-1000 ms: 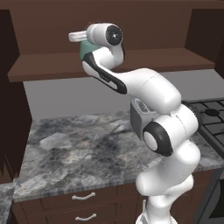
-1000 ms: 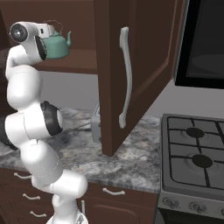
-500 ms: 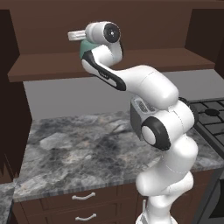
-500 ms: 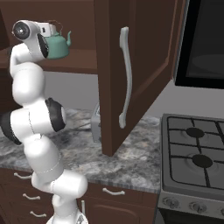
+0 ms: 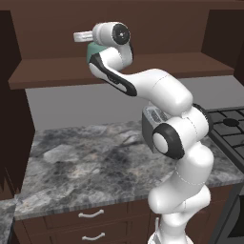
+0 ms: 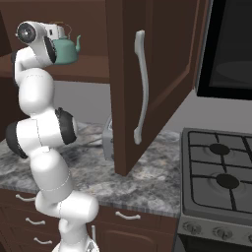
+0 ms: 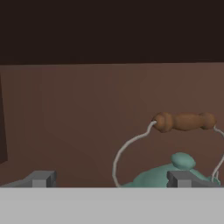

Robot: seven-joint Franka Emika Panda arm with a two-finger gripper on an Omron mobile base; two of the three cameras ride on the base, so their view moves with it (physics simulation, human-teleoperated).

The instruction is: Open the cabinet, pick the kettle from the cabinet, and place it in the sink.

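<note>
Hand view: pincer [image 7: 111,178] spread wide, kettle [image 7: 168,177] just beyond it inside the cabinet [image 7: 87,113].

teal kettle [image 6: 65,50], dark brown cabinet [image 6: 157,64], grey marbled counter [image 5: 90,162]

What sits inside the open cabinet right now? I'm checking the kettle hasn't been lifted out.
The teal kettle stands on the cabinet shelf, wooden grip arched above its lid. The arm covers part of its body; the shelf's far ends can be seen.

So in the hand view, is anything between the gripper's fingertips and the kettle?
No. The open gripper sits right at the kettle, nothing in between; one fingertip overlaps its body.
</note>
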